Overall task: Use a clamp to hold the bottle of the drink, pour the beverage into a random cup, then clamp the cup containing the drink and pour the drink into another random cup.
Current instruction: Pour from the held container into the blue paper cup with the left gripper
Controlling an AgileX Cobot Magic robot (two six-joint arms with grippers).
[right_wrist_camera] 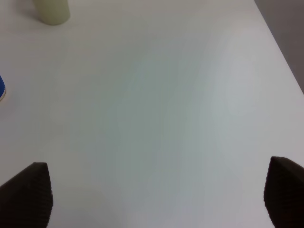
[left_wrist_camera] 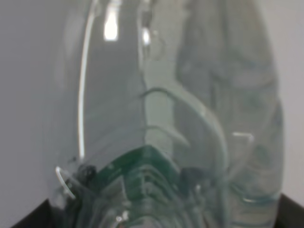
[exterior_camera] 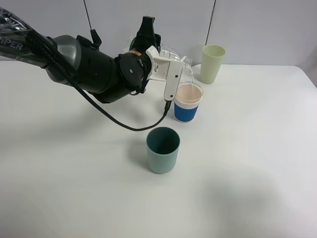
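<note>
While the right hand (right_wrist_camera: 156, 192) hangs over the table (exterior_camera: 247, 188) with fingers spread and empty, the left hand (exterior_camera: 148, 44) clamps the bottle (exterior_camera: 181, 55) tilted above the blue-sleeved cup (exterior_camera: 187, 110), water (exterior_camera: 190, 77) streaming in; the teal cup (exterior_camera: 162, 151) stands near that cup.

High view overlooks table (exterior_camera: 247, 188); left wrist, blurred, apparently hugs bottle (left_wrist_camera: 190, 118); right shares table.

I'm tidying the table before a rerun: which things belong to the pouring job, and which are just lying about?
In the job: bottle, blue-sleeved cup, teal cup, pale green cup.
Lying about: nothing.
</note>
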